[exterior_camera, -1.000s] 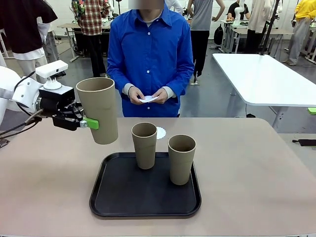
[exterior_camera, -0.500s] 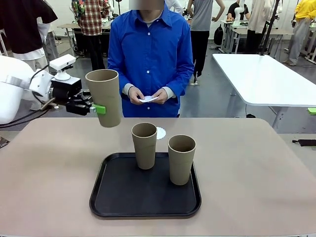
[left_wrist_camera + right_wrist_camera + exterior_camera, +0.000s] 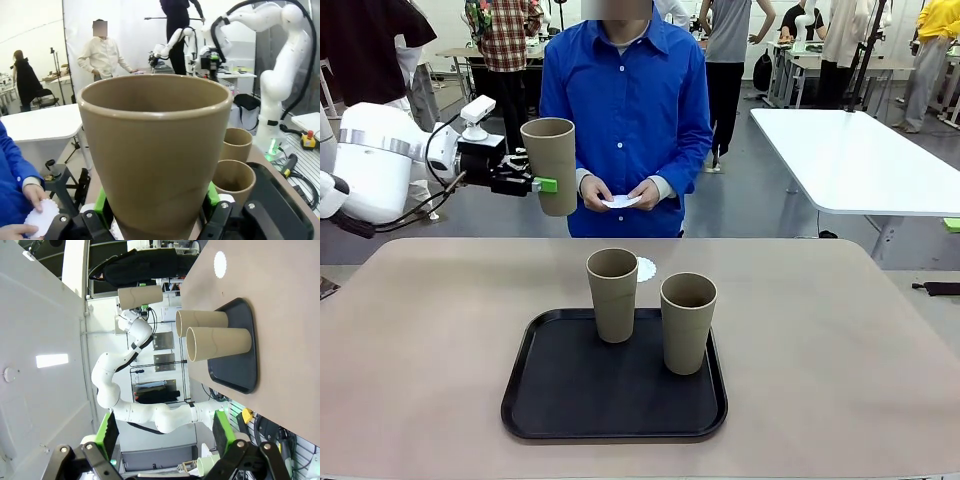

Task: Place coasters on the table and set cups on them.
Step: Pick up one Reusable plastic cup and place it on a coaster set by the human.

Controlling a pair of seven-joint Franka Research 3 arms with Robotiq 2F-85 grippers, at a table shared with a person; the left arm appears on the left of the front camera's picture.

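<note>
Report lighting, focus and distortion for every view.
Front view: even indoor light, sharp across the table, no harsh shadows. Left wrist view: the wide-angle lens swells the held cup in the left gripper, and the white backdrop is washed out. Right wrist view: rolled sideways, with a bright light panel glaring beyond the open right gripper.

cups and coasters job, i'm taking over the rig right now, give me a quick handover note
The left tool is shut on one cup, upright in the air, left of the person.
The right tool is open and empty.
Two other cups stand on the black tray.
Done: one coaster lies bare on the table behind the tray.
The person's hands hold another coaster.
Left: remaining coasters down, every cup onto one.
</note>
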